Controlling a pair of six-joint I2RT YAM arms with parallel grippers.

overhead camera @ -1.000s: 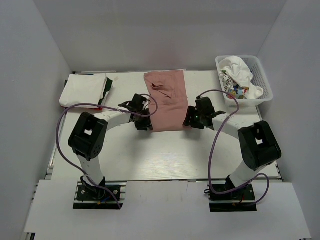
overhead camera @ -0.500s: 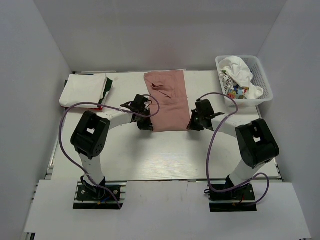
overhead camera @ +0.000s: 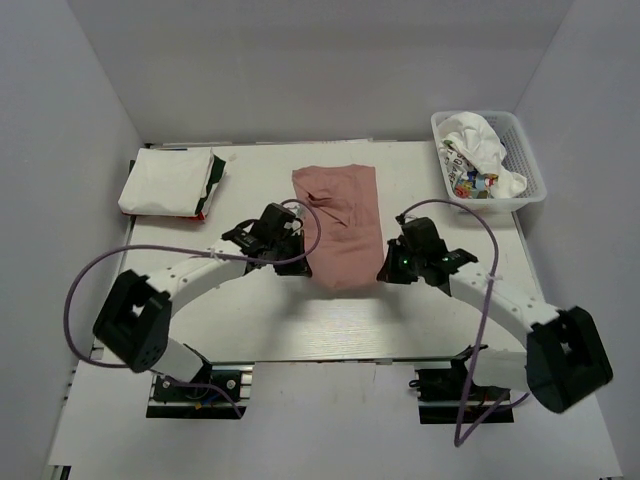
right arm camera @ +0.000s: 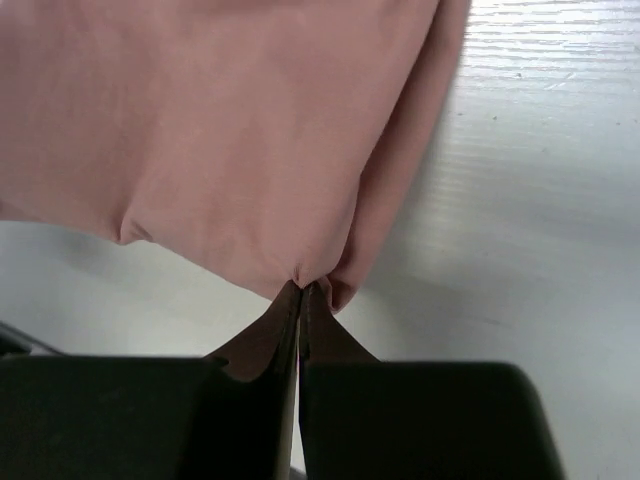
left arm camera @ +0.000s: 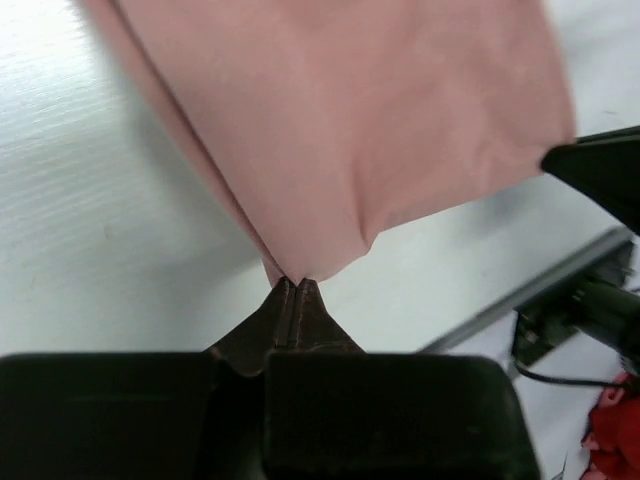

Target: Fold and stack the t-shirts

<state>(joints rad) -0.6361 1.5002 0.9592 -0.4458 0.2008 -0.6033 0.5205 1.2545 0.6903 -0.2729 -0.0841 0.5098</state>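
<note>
The left gripper (left arm camera: 291,296) was clenched on the near-left corner of the dusty-pink t-shirt (overhead camera: 342,222), which lay at the middle of the worktop (overhead camera: 330,322). The right gripper (right arm camera: 301,298) pinched its near-right corner. For a clean fold, both corners probably needed to rise evenly and travel together toward the far edge. Any print was hidden, and how many cloth layers each grip held could not be told.

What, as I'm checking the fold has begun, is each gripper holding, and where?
Both are shut on the pink t-shirt: the left gripper pinches its near left corner, the right gripper its near right corner.
</note>
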